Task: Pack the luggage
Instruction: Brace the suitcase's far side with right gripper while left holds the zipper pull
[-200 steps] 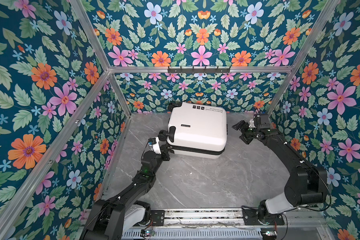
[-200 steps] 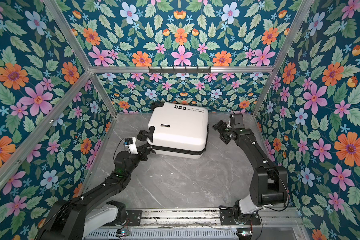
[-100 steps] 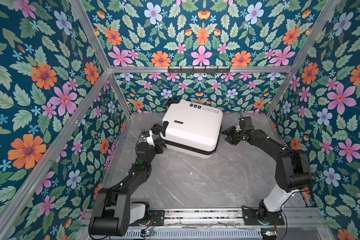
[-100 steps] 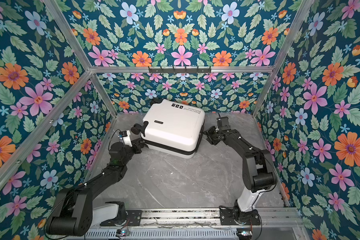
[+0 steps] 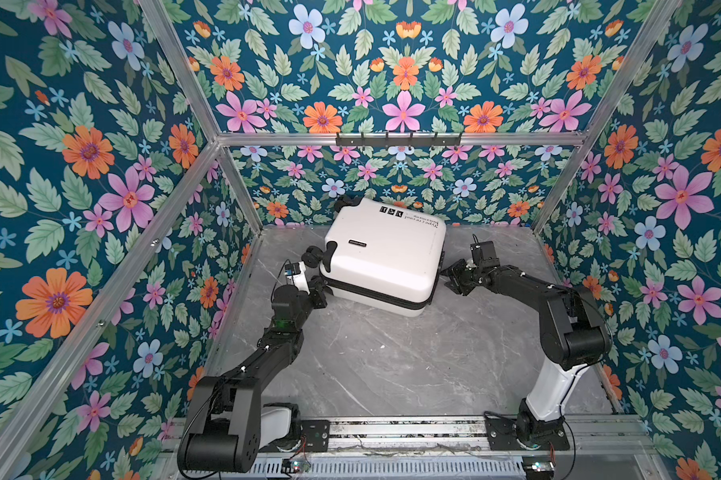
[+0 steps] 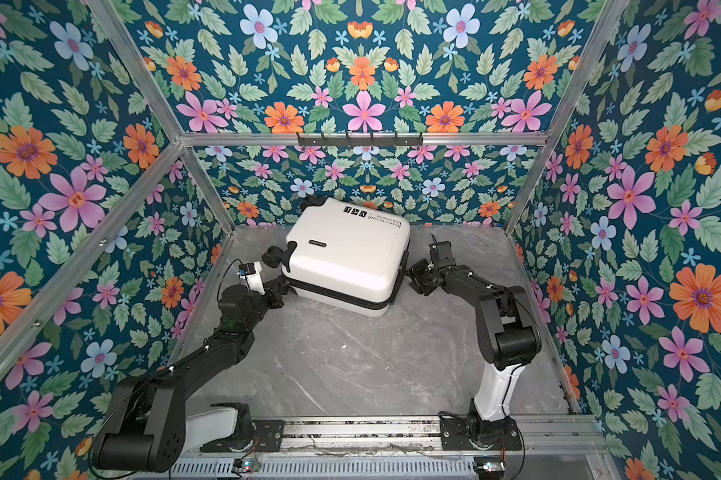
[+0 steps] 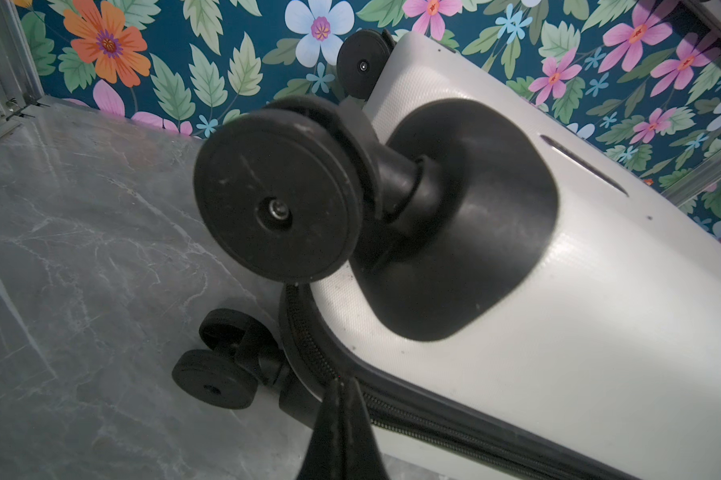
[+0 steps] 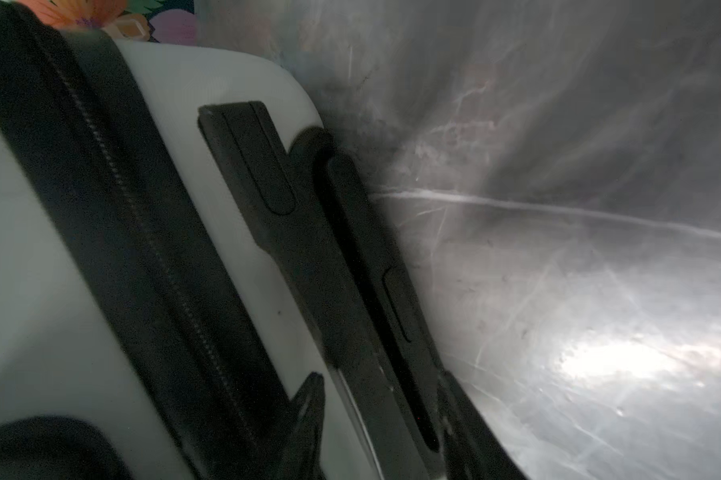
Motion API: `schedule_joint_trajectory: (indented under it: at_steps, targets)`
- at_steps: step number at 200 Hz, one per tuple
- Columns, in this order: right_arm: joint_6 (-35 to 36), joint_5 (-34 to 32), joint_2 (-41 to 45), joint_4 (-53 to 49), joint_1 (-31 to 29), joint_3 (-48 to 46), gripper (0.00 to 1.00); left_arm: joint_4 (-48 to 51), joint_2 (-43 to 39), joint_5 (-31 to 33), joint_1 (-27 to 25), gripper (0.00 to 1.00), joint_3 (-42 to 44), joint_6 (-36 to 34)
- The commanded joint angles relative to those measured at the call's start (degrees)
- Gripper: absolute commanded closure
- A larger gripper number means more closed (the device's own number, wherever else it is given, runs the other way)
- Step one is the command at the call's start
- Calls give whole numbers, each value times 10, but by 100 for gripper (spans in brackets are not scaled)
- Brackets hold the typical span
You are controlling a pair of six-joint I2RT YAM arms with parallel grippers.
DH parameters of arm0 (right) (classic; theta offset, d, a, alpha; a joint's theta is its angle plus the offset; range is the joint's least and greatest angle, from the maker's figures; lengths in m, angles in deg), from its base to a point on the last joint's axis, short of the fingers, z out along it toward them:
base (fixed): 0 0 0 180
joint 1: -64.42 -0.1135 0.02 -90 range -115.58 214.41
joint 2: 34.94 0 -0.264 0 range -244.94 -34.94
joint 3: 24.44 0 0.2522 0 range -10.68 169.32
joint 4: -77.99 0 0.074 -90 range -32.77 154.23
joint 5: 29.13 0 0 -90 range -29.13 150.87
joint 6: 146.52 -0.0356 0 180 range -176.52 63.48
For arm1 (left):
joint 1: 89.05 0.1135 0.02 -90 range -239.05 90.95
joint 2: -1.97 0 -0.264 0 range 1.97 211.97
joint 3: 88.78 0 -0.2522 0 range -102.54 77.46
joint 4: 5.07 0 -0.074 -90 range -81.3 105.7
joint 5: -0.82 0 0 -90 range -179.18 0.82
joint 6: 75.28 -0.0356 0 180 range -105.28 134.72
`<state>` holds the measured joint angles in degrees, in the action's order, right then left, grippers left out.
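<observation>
Closed luggage (image 5: 385, 257) lies near table (image 5: 392, 365) rear edge, centre. On left gripper (image 7: 342, 395), jaws clenched at zipper (image 7: 308, 345) seam. On right gripper (image 8: 379, 386), jaws straddle handle (image 8: 350, 270); clamped or not, cannot tell. Risk: loose hold slips, luggage skids askew.

The luggage (image 5: 385, 257) has a white hard plastic shell, smooth and faintly glossy in both top views. Close up, the left wrist view shows a fine woven grain on it. Its wheels (image 7: 275, 199) are matt black, dusty and scuffed, each with a small shiny metal axle. The zipper (image 7: 454, 430) is black cloth tape with dull teeth. The handle (image 8: 308, 257) is matt, grainy black plastic. The table (image 5: 392, 365) is grey and marble-patterned, smooth with a soft sheen. The frame bars (image 5: 267, 138) are brushed metal. The walls (image 5: 80, 166) look matt and printed.
</observation>
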<state>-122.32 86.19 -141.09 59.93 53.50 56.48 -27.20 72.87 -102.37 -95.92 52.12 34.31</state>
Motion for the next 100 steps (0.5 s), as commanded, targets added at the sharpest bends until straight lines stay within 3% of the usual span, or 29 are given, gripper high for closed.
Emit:
schedule_joint_trajectory:
  at_steps: [1,63,100]
  targets:
    - [-16,14,-9,43,-2,-4,54,22,0,-9,0,100,2,-2]
    - [-38,35,-53,86,-10,3,65,25,-5,-20,0,100,6,-1]
    - [-50,53,-72,109,-12,5,85,29,-7,-32,-1,100,6,-2]
